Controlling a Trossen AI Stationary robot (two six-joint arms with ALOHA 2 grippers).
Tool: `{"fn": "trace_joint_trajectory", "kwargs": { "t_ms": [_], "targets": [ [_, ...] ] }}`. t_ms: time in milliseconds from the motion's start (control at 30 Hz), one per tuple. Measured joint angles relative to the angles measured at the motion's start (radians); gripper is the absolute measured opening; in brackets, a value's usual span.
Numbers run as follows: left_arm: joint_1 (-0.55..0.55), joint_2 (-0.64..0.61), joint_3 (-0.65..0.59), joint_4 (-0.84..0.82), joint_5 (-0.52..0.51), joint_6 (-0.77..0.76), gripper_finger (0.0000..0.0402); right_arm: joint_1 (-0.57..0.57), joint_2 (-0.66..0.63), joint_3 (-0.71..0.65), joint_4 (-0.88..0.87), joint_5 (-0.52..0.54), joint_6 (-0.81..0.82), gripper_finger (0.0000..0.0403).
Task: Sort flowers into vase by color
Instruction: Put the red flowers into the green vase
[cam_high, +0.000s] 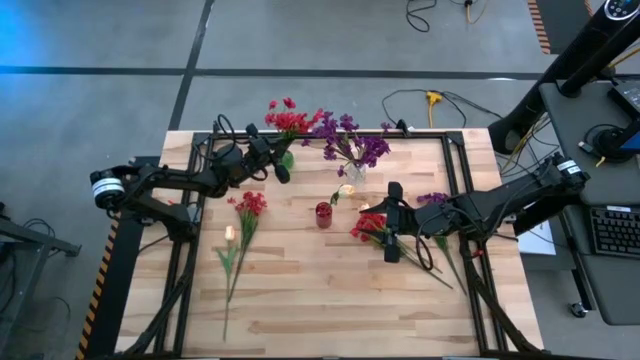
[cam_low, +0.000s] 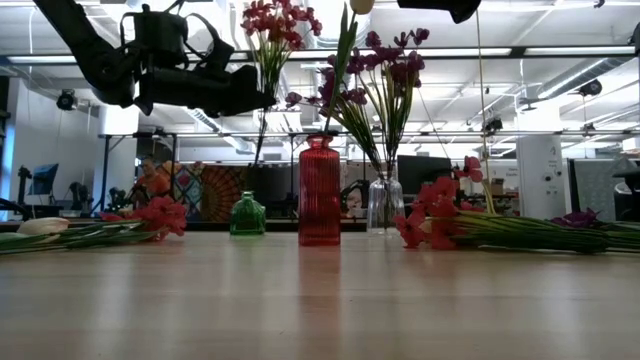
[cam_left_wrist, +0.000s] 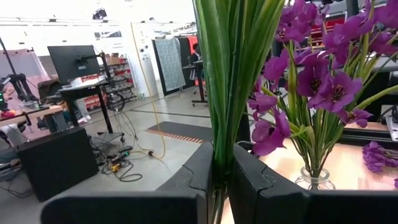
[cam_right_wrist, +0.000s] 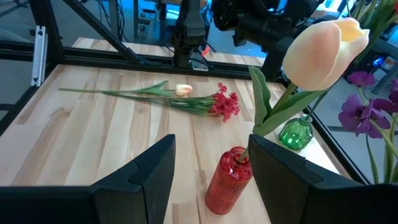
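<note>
Standing upright, the red flower sprig (cam_low: 268, 60) has its stems clamped in the closed left gripper (cam_left_wrist: 221, 180) above the green vase (cam_low: 247, 215); the half-open right gripper (cam_right_wrist: 211, 168) apparently holds nothing.

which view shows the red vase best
The low view: the red vase stands whole and upright in profile. The right wrist view shows it close from above, holding a cream tulip. High view: small. Left wrist: absent.
</note>
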Motion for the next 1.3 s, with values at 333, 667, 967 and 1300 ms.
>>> {"fn": "trace_joint_trajectory", "kwargs": {
  "t_ms": [333, 667, 967, 1300],
  "targets": [
    [0.0, -0.004, 0.001, -0.004, 0.004, 0.003, 0.0012, 0.0, 0.0, 0.0, 0.0, 0.0, -0.003, 0.0196],
    [0.0, -0.019, 0.001, -0.023, 0.004, 0.007, 0.0012, 0.0, 0.0, 0.0, -0.002, 0.0, 0.002, 0.0196],
    [0.0, -0.035, 0.002, -0.063, -0.03, 0.03, 0.0012, 0.0, 0.0, 0.0, -0.001, 0.0, -0.002, 0.0196],
    [0.0, -0.06, 0.002, -0.068, -0.031, 0.008, 0.0012, 0.0, 0.0, 0.0, 0.0, 0.0, 0.006, 0.0196]
  ]
}}
